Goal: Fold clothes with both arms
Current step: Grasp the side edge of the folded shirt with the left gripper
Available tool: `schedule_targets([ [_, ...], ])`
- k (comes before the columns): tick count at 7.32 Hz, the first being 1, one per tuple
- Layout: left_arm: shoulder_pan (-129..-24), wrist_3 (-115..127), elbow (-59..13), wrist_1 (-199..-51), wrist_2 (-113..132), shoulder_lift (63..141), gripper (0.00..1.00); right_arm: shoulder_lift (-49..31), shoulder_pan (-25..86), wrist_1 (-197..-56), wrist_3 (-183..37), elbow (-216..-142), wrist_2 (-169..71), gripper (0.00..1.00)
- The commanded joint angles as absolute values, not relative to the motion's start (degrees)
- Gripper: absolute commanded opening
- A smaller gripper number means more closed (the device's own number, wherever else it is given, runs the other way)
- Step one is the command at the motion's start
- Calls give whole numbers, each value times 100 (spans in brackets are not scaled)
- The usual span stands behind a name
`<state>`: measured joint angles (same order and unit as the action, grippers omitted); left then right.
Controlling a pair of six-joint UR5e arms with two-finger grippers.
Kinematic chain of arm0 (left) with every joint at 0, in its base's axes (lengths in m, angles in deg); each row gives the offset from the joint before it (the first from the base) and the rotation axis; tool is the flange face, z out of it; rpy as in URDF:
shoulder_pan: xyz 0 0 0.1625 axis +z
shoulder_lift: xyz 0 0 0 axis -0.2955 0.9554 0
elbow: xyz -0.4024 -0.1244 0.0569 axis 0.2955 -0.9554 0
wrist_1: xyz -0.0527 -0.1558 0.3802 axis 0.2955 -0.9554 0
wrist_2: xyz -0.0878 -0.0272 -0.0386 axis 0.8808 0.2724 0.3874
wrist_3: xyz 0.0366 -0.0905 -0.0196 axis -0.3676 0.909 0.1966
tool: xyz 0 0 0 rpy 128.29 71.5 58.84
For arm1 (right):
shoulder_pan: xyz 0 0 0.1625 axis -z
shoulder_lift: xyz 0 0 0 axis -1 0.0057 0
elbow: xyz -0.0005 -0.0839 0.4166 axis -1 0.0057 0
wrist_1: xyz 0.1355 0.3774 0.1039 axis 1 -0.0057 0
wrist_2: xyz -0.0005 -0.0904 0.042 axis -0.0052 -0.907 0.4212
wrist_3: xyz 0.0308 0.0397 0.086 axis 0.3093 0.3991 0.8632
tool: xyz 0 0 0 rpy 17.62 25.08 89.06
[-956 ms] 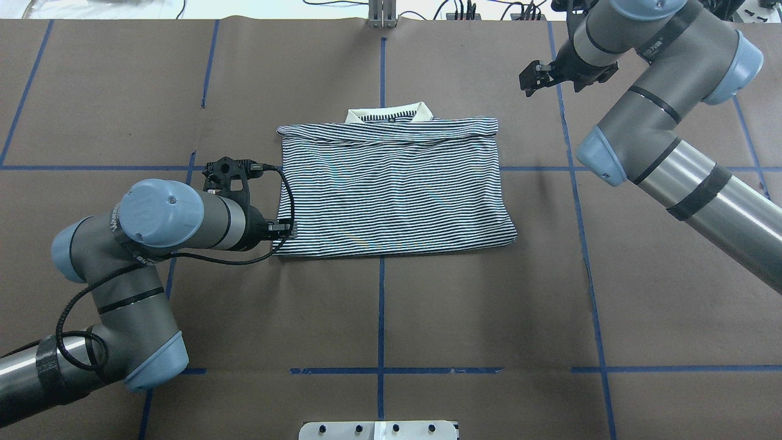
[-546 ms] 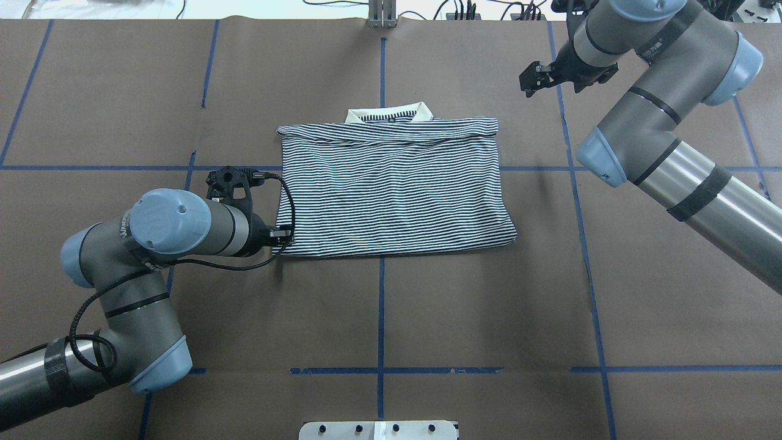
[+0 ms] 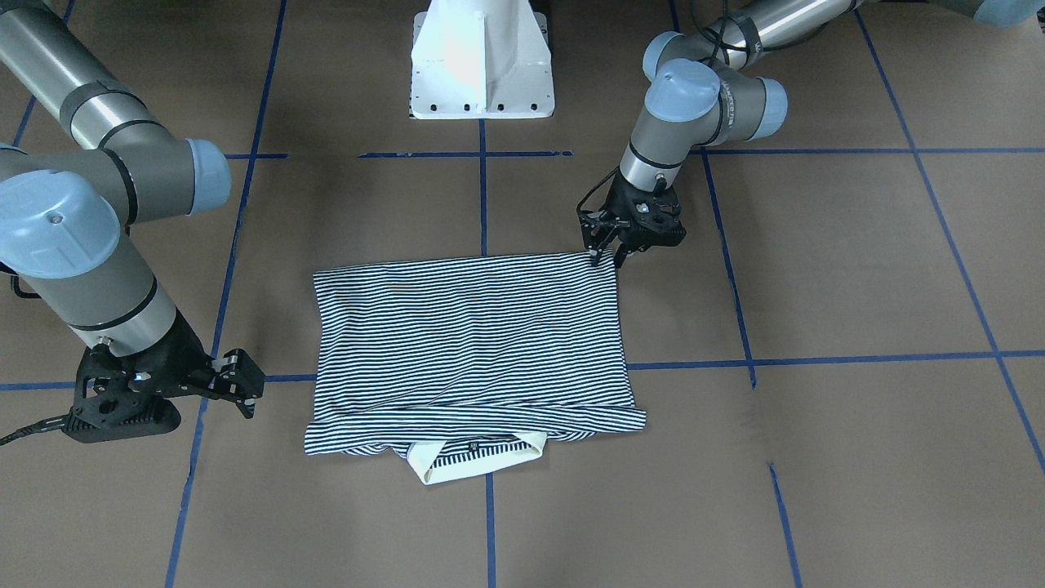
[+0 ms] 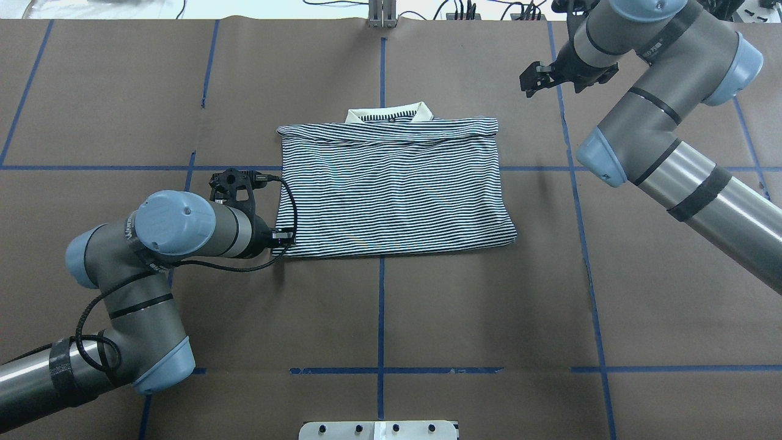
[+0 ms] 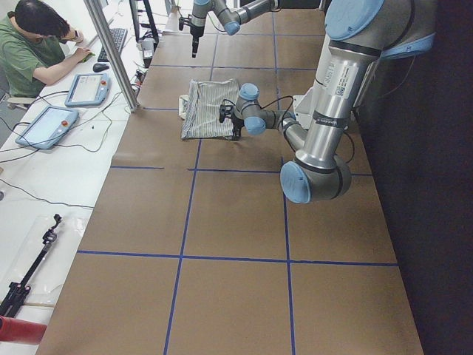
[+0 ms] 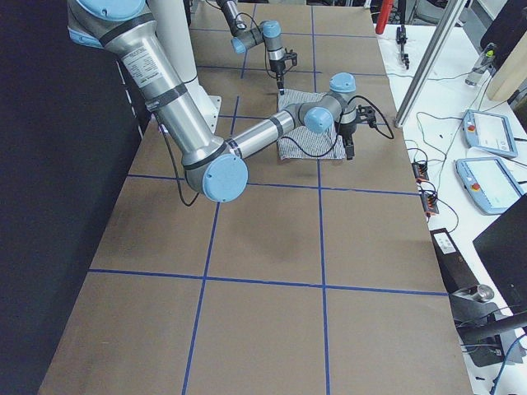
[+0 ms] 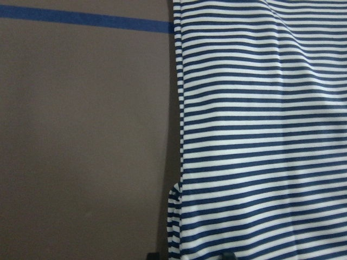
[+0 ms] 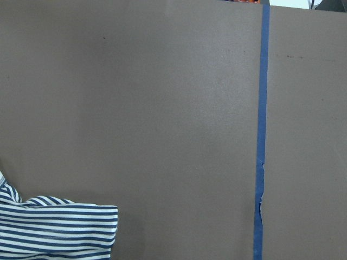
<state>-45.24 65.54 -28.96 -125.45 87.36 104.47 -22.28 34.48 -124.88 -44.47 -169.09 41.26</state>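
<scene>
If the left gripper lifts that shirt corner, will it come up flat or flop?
Probably flops: the shirt is thin, rippled cloth lying flat, so it should drape. Its folded layers may slide apart, since the left gripper sits at just one corner.

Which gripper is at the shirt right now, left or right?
The left gripper, its tips at the striped shirt corner nearest the robot. The right gripper is over the table, off the cloth, out beside its collar end.

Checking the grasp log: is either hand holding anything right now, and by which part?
Nothing is held. The left hand stands open over the polo shirt's corner; the right hand is open, clear of it.
</scene>
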Motion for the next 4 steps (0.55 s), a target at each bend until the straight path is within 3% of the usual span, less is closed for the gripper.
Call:
schedule_targets([
  [1,-4514,6553,-2913,-12545,8736,10454,3,-2228,3448,-12488,-4442,-16909,4126,100],
  [4,-4592,6431,-3219,-12484,8744,10349,0,-2228,3474,-12488,-4433,-16900,4117,100],
])
